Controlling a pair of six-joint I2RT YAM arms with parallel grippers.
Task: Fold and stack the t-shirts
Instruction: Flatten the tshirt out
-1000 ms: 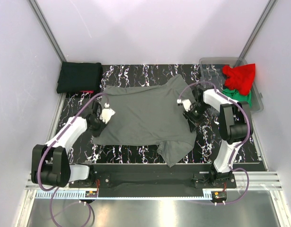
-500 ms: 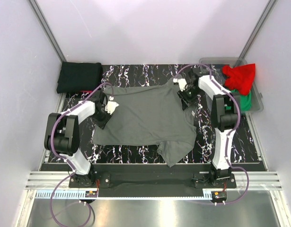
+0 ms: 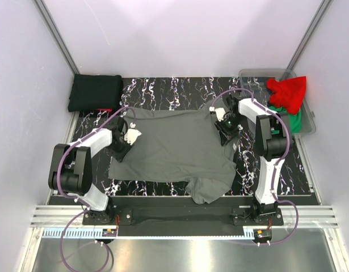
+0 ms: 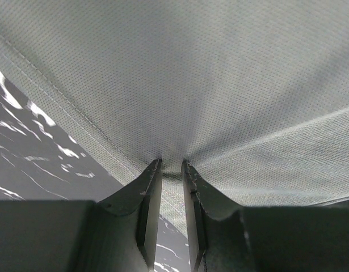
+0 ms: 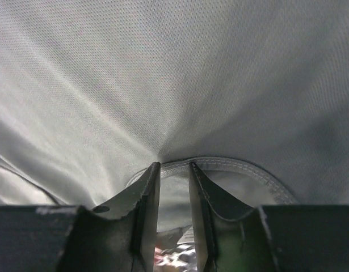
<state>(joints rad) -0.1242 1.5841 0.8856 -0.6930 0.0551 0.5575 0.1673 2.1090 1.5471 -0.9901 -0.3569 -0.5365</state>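
The left gripper (image 4: 171,164) is pinched shut on the edge of the big dark grey cloth t-shirt (image 3: 174,141). The right gripper (image 5: 173,165) pinches the same shirt by a stitched hem. The shirt lies spread out on the black marbled worktop (image 3: 163,88), between the 2 arms. A folded black t-shirt (image 3: 95,92) sits far left. A red t-shirt (image 3: 287,90) and a green t-shirt (image 3: 293,117) lie in the clear grey plastic bin (image 3: 259,73).

cloth: grey fine-knit fabric t-shirt (image 5: 174,73), fills the frame, creases radiating from the pinch
right gripper (image 5: 173,165): black fingers (image 5: 146,198) nip the cloth beside stitched hem band (image 5: 248,168)
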